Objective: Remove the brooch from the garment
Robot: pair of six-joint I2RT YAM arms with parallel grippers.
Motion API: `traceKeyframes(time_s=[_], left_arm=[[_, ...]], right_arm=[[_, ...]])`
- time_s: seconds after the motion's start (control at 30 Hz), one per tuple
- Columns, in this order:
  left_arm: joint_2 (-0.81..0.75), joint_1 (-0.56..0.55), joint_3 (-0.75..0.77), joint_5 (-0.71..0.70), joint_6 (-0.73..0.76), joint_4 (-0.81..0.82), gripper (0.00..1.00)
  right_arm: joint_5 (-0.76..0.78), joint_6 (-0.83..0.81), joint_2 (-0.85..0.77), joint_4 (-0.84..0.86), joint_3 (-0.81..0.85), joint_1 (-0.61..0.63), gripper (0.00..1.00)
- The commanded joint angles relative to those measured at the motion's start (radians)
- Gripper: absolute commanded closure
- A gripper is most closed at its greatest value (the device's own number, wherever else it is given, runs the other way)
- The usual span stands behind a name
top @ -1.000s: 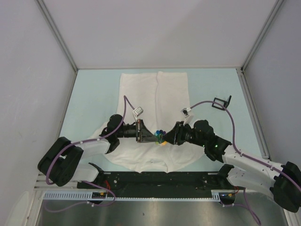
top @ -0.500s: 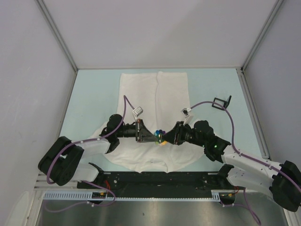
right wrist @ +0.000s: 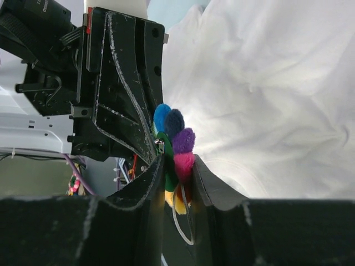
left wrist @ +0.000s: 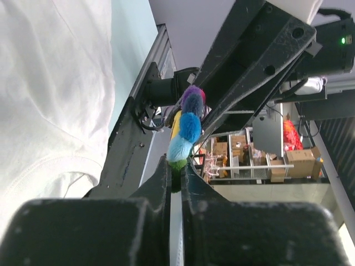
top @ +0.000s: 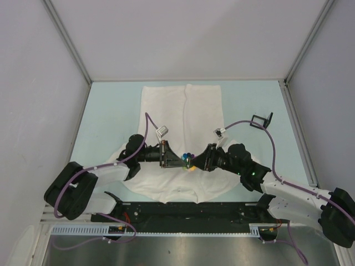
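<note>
1. Top view: a large plain white short-sleeved T-shirt (top: 183,111) of soft cloth lies flat on the pale blue table (top: 111,111). Both black arms reach in over its near part and meet tip to tip. The left pincer (top: 181,160) and the right pincer (top: 195,162) stand just beside each other. Between them sits the small round flower-shaped brooch (top: 188,158) with rainbow petals. From here I cannot tell how either pincer stands.

2. Left wrist view: the left pincer (left wrist: 176,169) is pressed fully together, nipping the green edge of the brooch (left wrist: 186,130). Light blue, dark blue and purple petals stick out beyond its tips. The right pincer's black fingers (left wrist: 249,72) slant in from the upper right, touching the flower. The T-shirt (left wrist: 50,83) fills the left side.

3. Right wrist view: the right pincer (right wrist: 177,166) is drawn narrow around the brooch (right wrist: 175,138), with one finger against the green petal and the other against the pink one. The left pincer (right wrist: 122,100) meets the flower from the left. The T-shirt (right wrist: 266,100) lies behind, rumpled. The brooch is not pinned to the cloth.
</note>
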Motion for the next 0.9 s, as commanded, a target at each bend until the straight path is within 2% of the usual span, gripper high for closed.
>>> traceKeyframes(time_s=[0.0,0.17,0.27,0.37,0.6,0.87], left_arm=[[-0.068,-0.015,0.029,-0.054,0.058,-0.023,0.84],[-0.152,-0.015,0.03,-0.12,0.179,-0.182,0.56],[-0.209,-0.015,0.039,-0.158,0.246,-0.267,0.47],[-0.244,-0.015,0.045,-0.185,0.276,-0.295,0.45],[-0.246,-0.015,0.036,-0.185,0.254,-0.279,0.52],[-0.203,-0.015,0.018,-0.137,0.182,-0.155,0.79]], right_arm=[[0.075,0.021,-0.024,0.083,-0.008,0.078,1.0],[0.165,0.025,-0.081,0.023,-0.014,0.091,1.0],[0.175,0.032,-0.111,0.011,-0.019,0.086,1.0],[0.165,0.045,-0.108,0.02,-0.022,0.081,1.0],[0.124,0.068,-0.101,0.069,-0.042,0.055,1.0],[0.038,0.117,-0.09,0.158,-0.083,0.019,1.0]])
